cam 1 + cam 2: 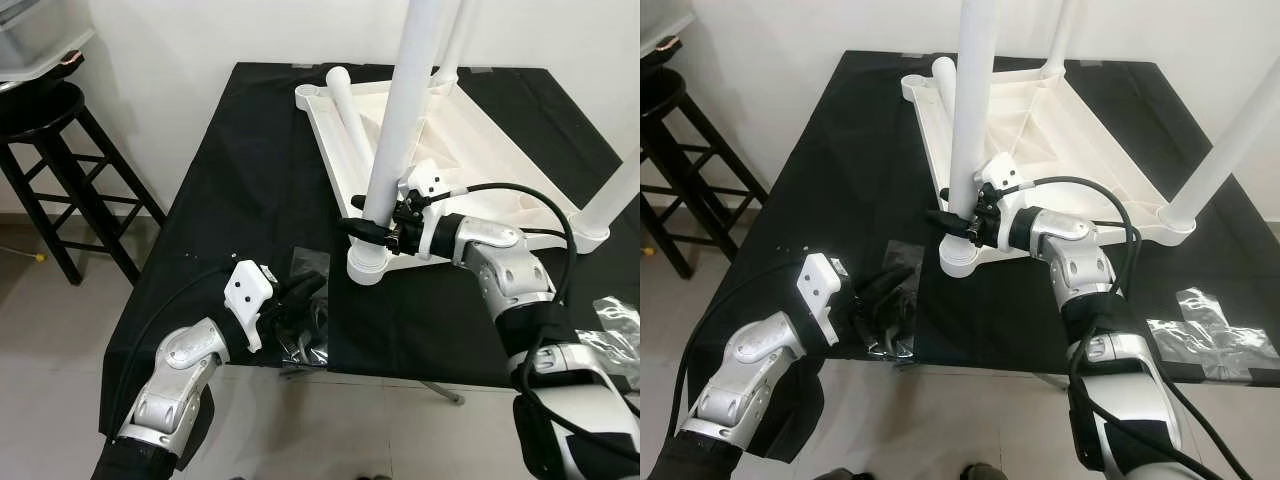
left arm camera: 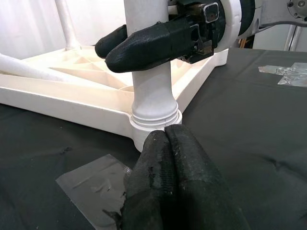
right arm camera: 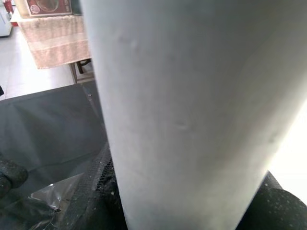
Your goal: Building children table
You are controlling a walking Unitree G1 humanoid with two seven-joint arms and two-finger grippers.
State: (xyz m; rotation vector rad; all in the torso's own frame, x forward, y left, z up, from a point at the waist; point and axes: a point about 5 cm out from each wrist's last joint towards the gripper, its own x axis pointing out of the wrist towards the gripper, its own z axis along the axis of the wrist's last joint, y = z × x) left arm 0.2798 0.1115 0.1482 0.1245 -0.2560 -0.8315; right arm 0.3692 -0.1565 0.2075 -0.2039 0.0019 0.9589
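A white children's table lies upside down on the black-covered worktable. Its near-corner leg stands upright in its socket. My right gripper is shut on that leg just above the socket, one finger on each side; the leg sits close between those fingers. A loose white leg lies inside the upturned top. My left gripper rests shut near the table's front edge, its fingers pressed together and pointing at the socket.
Two more legs stand up, one at the far right corner. Crumpled clear plastic lies by my left gripper, more at the right edge. A black stool stands left of the worktable, on the tiled floor.
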